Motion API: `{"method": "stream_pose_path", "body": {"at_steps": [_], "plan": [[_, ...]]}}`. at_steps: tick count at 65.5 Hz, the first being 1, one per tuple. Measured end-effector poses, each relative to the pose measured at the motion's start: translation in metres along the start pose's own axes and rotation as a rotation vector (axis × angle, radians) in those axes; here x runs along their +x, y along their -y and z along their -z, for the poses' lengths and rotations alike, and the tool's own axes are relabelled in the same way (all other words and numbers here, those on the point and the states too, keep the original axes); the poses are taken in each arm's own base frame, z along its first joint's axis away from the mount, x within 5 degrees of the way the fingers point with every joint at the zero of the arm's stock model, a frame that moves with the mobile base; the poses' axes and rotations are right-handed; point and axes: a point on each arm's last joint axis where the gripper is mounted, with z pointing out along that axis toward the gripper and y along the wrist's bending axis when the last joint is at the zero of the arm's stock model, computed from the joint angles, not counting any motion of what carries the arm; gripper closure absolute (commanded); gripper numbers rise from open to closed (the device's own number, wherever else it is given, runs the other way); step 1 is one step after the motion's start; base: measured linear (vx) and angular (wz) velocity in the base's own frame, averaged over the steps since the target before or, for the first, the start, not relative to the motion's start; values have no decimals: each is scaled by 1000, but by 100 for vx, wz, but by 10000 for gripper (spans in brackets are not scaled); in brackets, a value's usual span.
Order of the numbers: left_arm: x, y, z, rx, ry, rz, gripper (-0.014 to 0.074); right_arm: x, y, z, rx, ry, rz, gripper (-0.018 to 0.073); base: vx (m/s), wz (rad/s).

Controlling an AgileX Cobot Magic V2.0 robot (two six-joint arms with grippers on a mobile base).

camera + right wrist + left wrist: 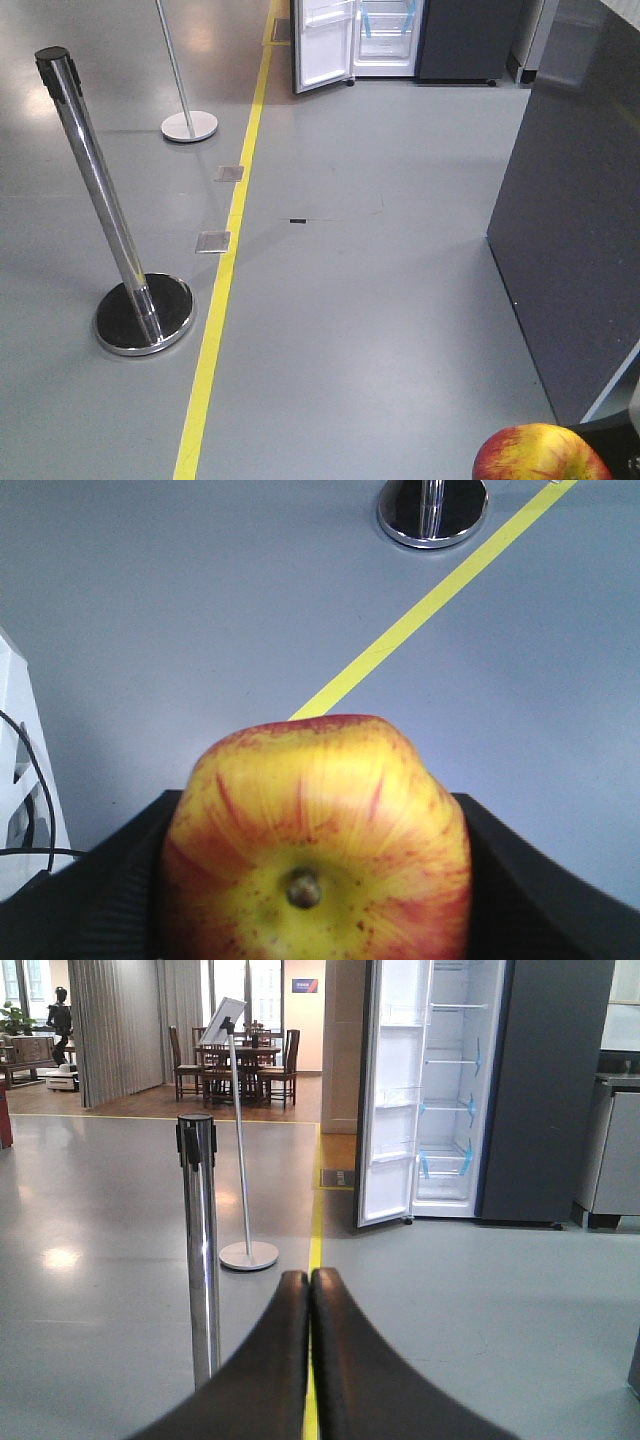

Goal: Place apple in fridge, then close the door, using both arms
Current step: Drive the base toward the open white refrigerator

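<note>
The right gripper (315, 890) is clamped on the apple (315, 830), with 1 black finger (95, 900) pressed against each side of the fruit. The apple is red and yellow, and its stem end faces the wrist camera. In the front view it sits at the bottom right corner, held above the grey floor (380, 300) and just beside a dark grey panel (570, 220).

The left gripper (310, 1285) is closed with nothing in it. Its 2 curved black fingers (275, 1360) touch along their length and point straight ahead over the floor.

A yellow line (225, 290) runs along the floor. To the left of it stand a chrome post (100, 200) on a round base and, farther off, a thin sign stand (240, 1130).

The fridge (450, 1090) stands well apart from both grippers, across the open floor. Its door (395, 1100) is swung open to the left, showing a white inner face with clear bins. Inside are white lining, clear shelves and blue tape strips. Beyond it, a table with chairs (235, 1065) stands in the background.
</note>
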Motion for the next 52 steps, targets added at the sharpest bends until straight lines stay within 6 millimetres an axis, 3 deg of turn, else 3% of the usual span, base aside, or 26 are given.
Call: {"method": "stream_pose_path", "body": {"at_steps": [52], "plan": [[0, 0, 0, 0, 0, 0, 602, 0, 0, 0, 0, 0, 0, 492, 9, -1]]}}
